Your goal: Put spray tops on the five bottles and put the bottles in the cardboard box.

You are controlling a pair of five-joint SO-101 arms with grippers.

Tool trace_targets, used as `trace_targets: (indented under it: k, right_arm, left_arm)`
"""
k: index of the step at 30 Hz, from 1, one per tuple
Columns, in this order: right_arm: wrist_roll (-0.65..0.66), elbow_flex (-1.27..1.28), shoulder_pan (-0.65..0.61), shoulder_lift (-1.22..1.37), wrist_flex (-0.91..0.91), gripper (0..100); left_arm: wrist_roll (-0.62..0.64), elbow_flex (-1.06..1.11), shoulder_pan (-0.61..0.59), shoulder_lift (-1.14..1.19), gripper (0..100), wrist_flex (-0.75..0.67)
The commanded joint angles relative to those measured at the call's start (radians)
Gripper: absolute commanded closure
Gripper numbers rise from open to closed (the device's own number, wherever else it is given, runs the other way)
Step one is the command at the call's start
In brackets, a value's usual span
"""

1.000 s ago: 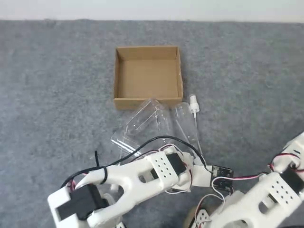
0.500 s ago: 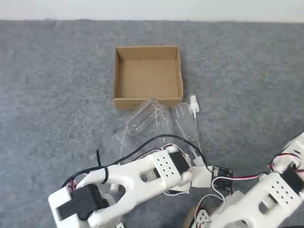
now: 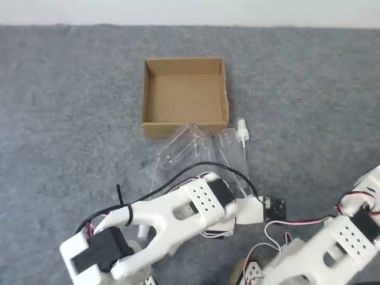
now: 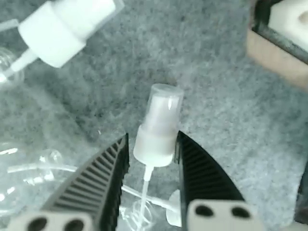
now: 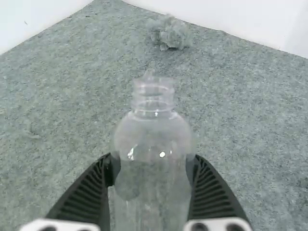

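Observation:
My left gripper [image 4: 151,143] is part open around a white spray top [image 4: 156,126], its black fingers [image 4: 113,166] on either side of the collar and the thin dip tube trailing back between them. A second spray top [image 4: 67,24] lies on the carpet beyond it. My right gripper [image 5: 153,169] is shut on a clear, uncapped bottle [image 5: 153,142] with its open neck pointing away. In the high view the cardboard box [image 3: 146,95] stands open at the back. Clear bottles [image 3: 181,153] lie in front of it, and another spray top [image 3: 241,131] lies beside them.
The left arm [image 3: 178,217] covers the near part of the bottle pile. The right arm [image 3: 338,243] sits at the lower right corner. Grey carpet [image 3: 71,136] lies open to the left and right of the box. A ball of fluff [image 5: 169,32] rests far off.
The left arm has shifted slightly left and its wrist has moved further over the bottle pile. The right arm, bottles and box have stayed put.

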Motion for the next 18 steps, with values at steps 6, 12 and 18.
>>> trace_targets:
  k: [6,12,18]
  right_arm:
    - [-0.009,-0.072,0.002,-0.002,-0.015,99.1]
    - [-0.009,-0.072,0.002,-0.002,-0.015,99.1]
    - [-0.009,-0.072,0.002,-0.002,-0.015,99.1]
  left_arm:
    - [0.006,0.058,-0.005,-0.003,85,-0.094]
    - [0.006,0.061,0.003,0.041,91,-0.126]
    - [0.008,-0.048,0.002,0.129,99,-0.044]
